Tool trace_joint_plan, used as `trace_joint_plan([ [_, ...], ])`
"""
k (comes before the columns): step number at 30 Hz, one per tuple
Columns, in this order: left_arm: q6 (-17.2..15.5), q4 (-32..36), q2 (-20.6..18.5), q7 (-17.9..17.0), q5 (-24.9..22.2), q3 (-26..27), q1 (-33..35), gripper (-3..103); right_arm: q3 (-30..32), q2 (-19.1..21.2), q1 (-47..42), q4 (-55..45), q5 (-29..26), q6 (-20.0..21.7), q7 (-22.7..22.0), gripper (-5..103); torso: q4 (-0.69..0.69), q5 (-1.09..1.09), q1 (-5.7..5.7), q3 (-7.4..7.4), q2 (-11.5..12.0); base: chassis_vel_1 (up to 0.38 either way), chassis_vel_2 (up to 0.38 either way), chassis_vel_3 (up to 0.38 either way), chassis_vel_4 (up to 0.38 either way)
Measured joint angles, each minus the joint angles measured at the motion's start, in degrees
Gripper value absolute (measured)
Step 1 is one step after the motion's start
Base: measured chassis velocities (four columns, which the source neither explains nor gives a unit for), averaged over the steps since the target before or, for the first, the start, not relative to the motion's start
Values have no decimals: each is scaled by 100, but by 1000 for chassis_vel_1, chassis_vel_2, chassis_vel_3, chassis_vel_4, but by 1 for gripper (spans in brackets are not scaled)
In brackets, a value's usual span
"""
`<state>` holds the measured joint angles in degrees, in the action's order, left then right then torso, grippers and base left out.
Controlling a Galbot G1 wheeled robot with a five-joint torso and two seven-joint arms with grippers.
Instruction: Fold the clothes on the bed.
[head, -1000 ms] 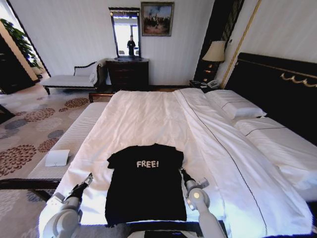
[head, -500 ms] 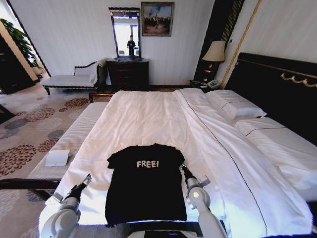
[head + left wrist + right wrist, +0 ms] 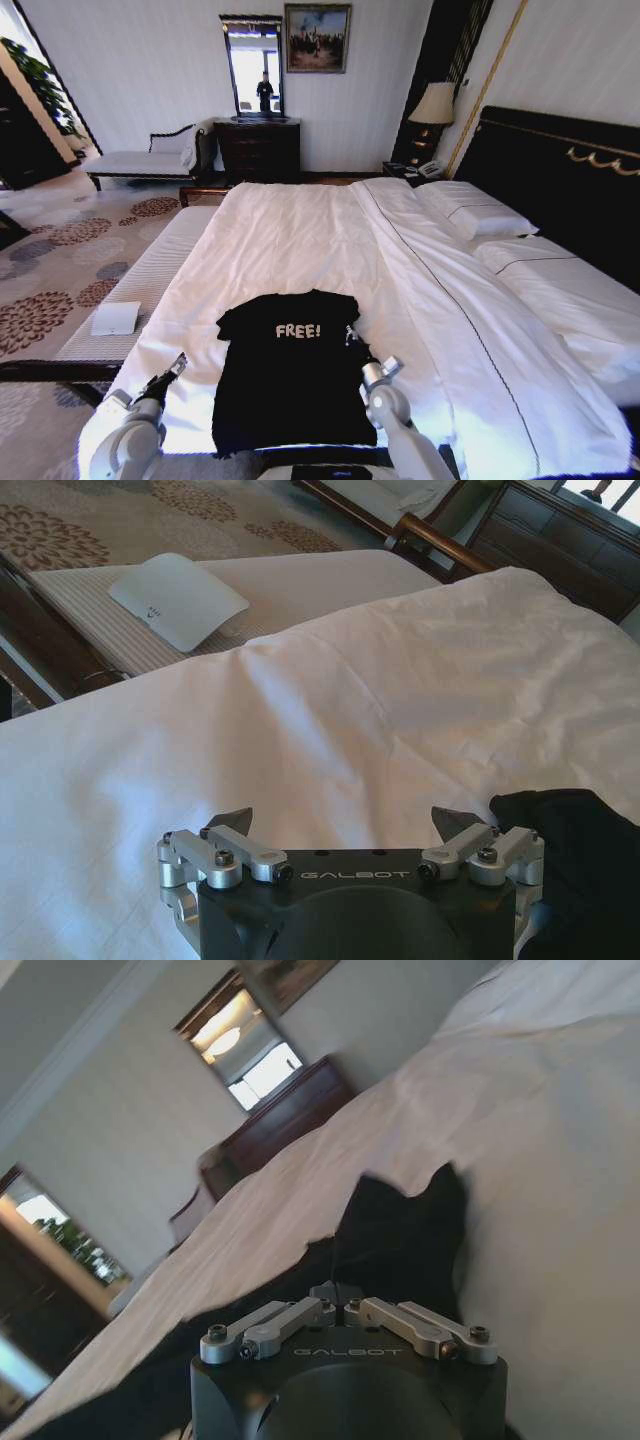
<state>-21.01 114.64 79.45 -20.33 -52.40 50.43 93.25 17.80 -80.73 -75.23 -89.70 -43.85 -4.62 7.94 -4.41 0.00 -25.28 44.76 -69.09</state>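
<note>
The right gripper point(image 3: 350, 338), fingers closed together, held the black T-shirt point(image 3: 292, 370) by its right sleeve, folding it inward. The left gripper point(image 3: 176, 362) hovered spread apart beside the shirt's left edge, a white pad point(image 3: 116, 318) lay on the striped bench point(image 3: 150, 275).

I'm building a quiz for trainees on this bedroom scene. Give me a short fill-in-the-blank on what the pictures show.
1. The black T-shirt lies flat on the ___.
2. The white word printed on it reads ___.
3. The right gripper is over the shirt's ___ edge.
4. The left gripper has its fingers ___.

Missing: bed; FREE!; right; open
</note>
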Motion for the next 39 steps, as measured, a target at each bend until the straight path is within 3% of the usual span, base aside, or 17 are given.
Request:
trace_joint_plan([
  [6, 18, -150, 20, 8, 10, -20, -58, 100, -212, -27, -117, 298, 467, -181, 270, 0, -1, 0, 0, 0, 0, 0, 0, 0, 0],
  [10, 34, -199, 64, 16, 40, -36, -65, 100, -257, -42, -234, 342, 531, -397, 542, 21, 0, 0, 0, 0, 0, 0, 0, 0, 0],
  [12, 35, -199, 68, 17, 42, -36, -65, 100, -255, -44, -251, 323, 516, -445, 617, 21, -1, 0, 0, 0, 0, 0, 0, 0, 0],
  [17, 36, -179, 64, 19, 42, -7, -59, 100, -230, -22, -264, 61, 196, -565, 777, 43, -1, 0, 0, 0, 0, 0, 0, 0, 0],
  [21, 39, -158, 73, 20, 40, 8, -50, 100, -248, 10, -56, -109, -596, -401, 213, 59, -1, 0, 0, 0, 0, 0, 0, 0, 0],
  [24, 41, -145, 92, 20, 43, 8, -39, 100, -268, 27, 102, -109, -876, -245, -188, 65, -1, 0, 0, 0, 0, 0, 0, 0, 0],
  [25, 41, -141, 101, 20, 47, 8, -34, 100, -286, 41, 223, -97, -1053, -106, -453, 76, 0, -1, 0, 0, 0, 0, 0, 0, 0],
  [26, 41, -141, 101, 20, 47, 8, -34, 100, -286, 41, 223, -97, -1053, -106, -453, 76, 0, -1, 0, 0, 0, 0, 0, 0, 0],
  [27, 42, -140, 108, 20, 51, 8, -31, 100, -321, 64, 380, -52, -1267, 80, -740, 76, 0, 0, 0, 0, 0, 0, 0, 0, 0],
  [28, 43, -140, 108, 20, 54, 9, -30, 100, -336, 81, 498, -2, -1388, 189, -890, 81, 0, 0, 0, 0, 0, 0, 0, 0, 0],
  [33, 44, -157, 89, 18, 71, 23, -31, 100, -358, 105, 852, 255, -1556, 344, -1058, 99, 0, 0, 0, 0, 0, 0, 0, 0, 0],
  [39, 44, -208, 116, 8, 108, 3, -84, 100, -327, 114, 1070, 487, -1589, 367, -1084, 100, 0, 1, 0, 1, 0, 0, 0, 0, 0],
])
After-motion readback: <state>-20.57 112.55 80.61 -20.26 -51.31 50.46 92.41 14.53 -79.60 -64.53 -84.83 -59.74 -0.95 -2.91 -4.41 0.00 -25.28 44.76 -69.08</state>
